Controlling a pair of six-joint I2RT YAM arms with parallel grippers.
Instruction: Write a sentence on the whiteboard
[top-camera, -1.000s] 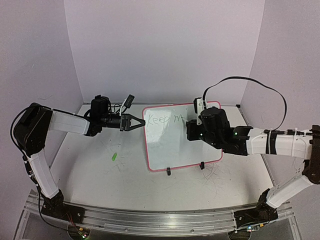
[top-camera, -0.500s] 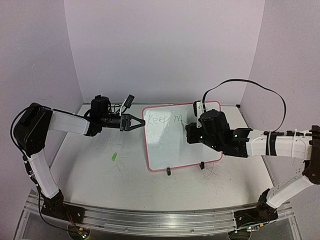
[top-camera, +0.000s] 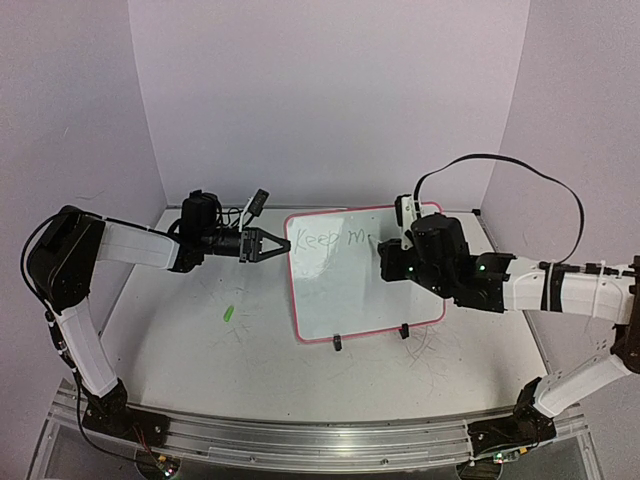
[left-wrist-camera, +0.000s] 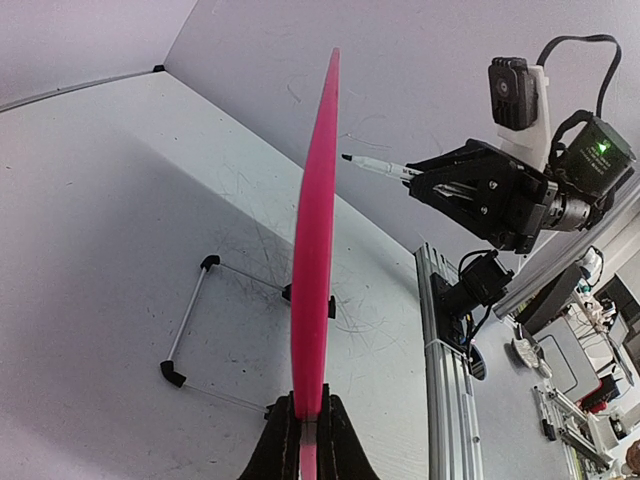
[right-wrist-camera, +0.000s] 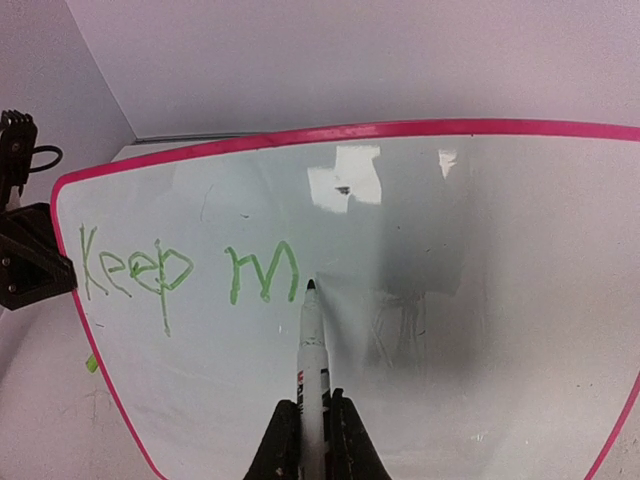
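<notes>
The whiteboard (top-camera: 340, 290) stands on its black feet mid-surface (top-camera: 200, 360), its pink left edge pinched in the left claw (left-wrist-camera: 310, 430). The right claw (right-wrist-camera: 310, 415) is clamped on a marker (right-wrist-camera: 312, 350), whose tip sits just right of the "m". The green sentence (right-wrist-camera: 185, 268) reads only "Keep m"; whether the tip touches the board I cannot tell.

White table (top-camera: 200, 370), its surface scuffed with faint dark scribbles. The whiteboard (top-camera: 340, 290) stands on it near the middle, resting on two black feet (top-camera: 338, 344). A small green piece (top-camera: 228, 313) lies apart, to the board's left.
</notes>
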